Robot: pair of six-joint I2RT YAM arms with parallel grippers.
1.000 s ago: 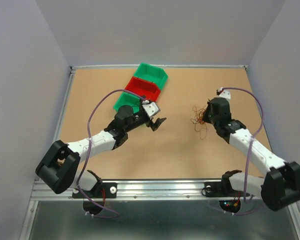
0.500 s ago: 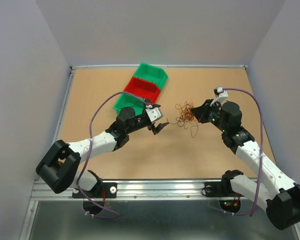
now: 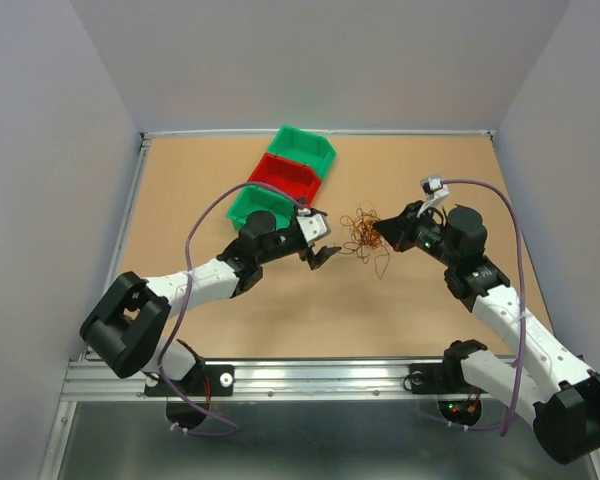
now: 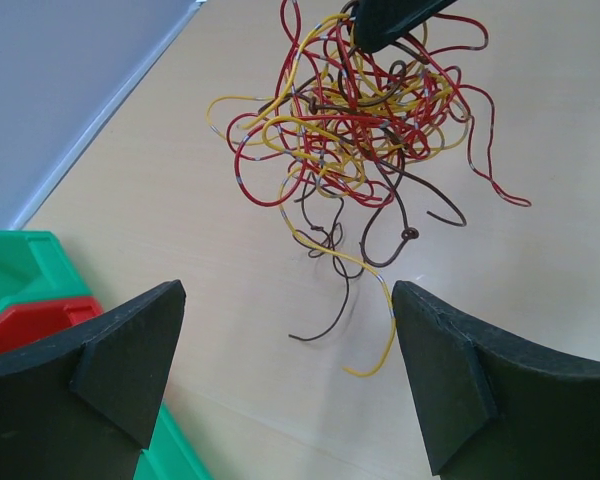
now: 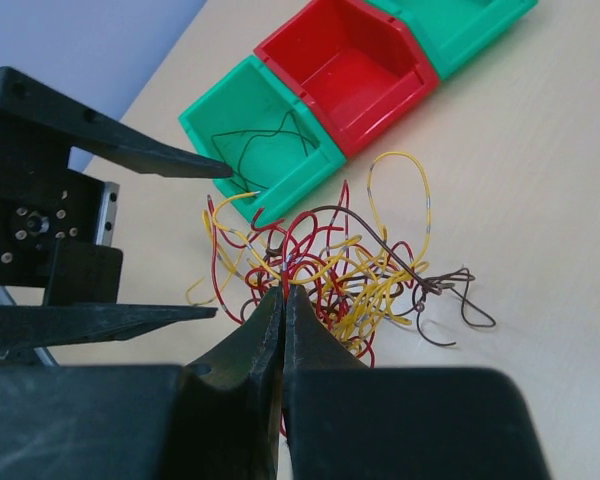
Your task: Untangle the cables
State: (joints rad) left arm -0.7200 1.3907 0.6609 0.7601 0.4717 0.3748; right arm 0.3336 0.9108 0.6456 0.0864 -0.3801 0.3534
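The cables [image 3: 363, 232] are a curly tangle of thin red, yellow and dark brown wires near the table's middle. My right gripper [image 3: 378, 228] is shut on a red strand at the tangle's edge [image 5: 283, 292], and the rest of the cables [image 5: 370, 265] spread beyond its tips. My left gripper [image 3: 324, 240] stands open just left of the tangle. In the left wrist view the cables [image 4: 360, 110] hang ahead of the left gripper [image 4: 285, 295], and loose yellow and brown ends trail down between its fingers [image 4: 130, 350] without touching them.
Three small bins sit in a diagonal row behind the left gripper: a green bin [image 3: 303, 148], a red bin [image 3: 285, 175] and a nearer green bin [image 3: 253, 205], which holds a thin dark wire [image 5: 255, 145]. Purple arm cables loop over both arms.
The right gripper has carried the tangle leftward from the right side toward the table's middle. The left gripper has moved slightly right to meet it, still open.
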